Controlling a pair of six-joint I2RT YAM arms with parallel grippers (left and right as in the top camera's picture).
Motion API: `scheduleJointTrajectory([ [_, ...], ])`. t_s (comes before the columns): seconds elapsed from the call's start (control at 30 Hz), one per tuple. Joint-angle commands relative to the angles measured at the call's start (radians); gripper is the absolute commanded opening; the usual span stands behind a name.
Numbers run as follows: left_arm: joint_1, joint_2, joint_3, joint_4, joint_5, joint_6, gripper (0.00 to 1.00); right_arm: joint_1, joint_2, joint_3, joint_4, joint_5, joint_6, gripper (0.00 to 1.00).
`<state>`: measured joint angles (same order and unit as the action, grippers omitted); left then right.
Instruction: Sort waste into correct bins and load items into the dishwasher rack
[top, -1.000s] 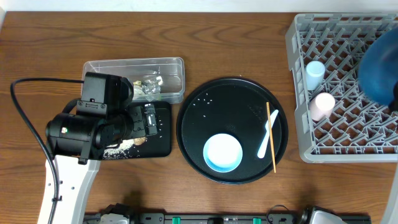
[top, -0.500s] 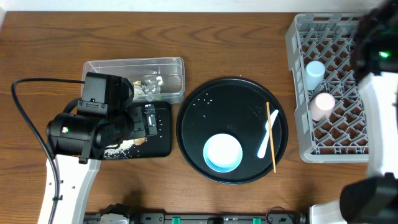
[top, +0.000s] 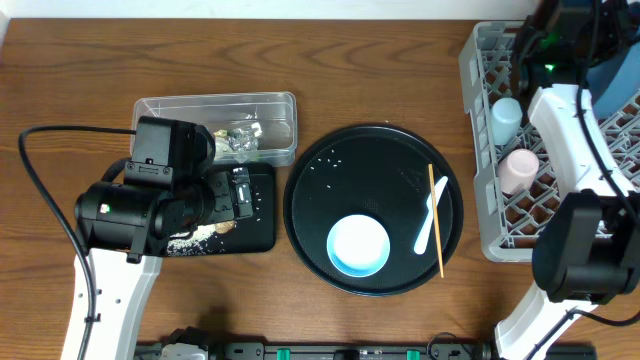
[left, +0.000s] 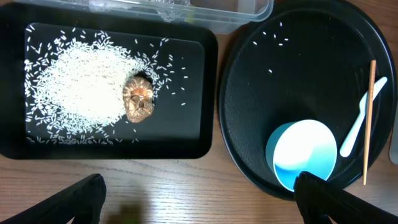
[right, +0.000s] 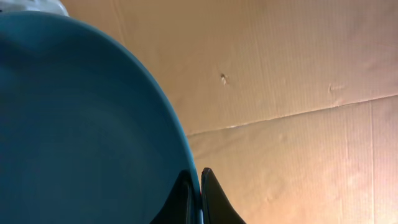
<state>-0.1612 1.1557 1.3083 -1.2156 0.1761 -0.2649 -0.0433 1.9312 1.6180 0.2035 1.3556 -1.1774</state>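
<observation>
Right gripper (right: 194, 186) has swung in above the rack (top: 476, 150), clamped on the blue plate (right: 81, 124) rim, while left gripper (left: 202, 186) hangs wide with the rice tray (left: 199, 124) below it.

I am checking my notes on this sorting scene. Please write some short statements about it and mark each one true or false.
1. The rice grains and the brown food lump lie in the black rectangular tray. True.
2. The light blue bowl stands in the dishwasher rack. False: it sits on the round black tray.
3. The right gripper is shut on the rim of the dark blue plate. True.
4. The left gripper holds the spoon. False: it is open and empty, and the spoon lies beside the chopstick on the round tray.
5. A light blue cup and a pinkish-white cup are in the rack. True.
</observation>
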Motion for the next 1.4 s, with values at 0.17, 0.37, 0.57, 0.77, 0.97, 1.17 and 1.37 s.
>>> scheduleJointTrajectory([
  [0.17, -0.002, 0.000, 0.004, -0.003, -0.013, 0.002, 0.98, -0.082, -0.029, -0.021, -0.061, 0.052, 0.000, 0.01],
  [0.37, -0.002, 0.000, 0.004, -0.003, -0.013, 0.002, 0.98, -0.129, -0.028, -0.090, -0.074, 0.044, 0.013, 0.01],
  [0.57, -0.002, 0.000, 0.004, -0.003, -0.013, 0.002, 0.98, -0.149, -0.027, -0.142, -0.074, 0.027, 0.013, 0.01],
  [0.77, -0.002, 0.000, 0.004, -0.003, -0.013, 0.002, 0.98, -0.123, -0.011, -0.142, -0.073, 0.001, 0.029, 0.01],
  [0.97, -0.002, 0.000, 0.004, -0.003, -0.013, 0.002, 0.98, -0.103, 0.052, -0.142, -0.078, 0.019, 0.032, 0.01],
  [1.17, -0.002, 0.000, 0.004, -0.003, -0.013, 0.002, 0.98, -0.077, 0.120, -0.142, -0.057, 0.027, 0.032, 0.01],
  [1.37, -0.002, 0.000, 0.004, -0.003, -0.013, 0.002, 0.98, -0.043, 0.144, -0.142, 0.068, 0.016, 0.031, 0.01],
])
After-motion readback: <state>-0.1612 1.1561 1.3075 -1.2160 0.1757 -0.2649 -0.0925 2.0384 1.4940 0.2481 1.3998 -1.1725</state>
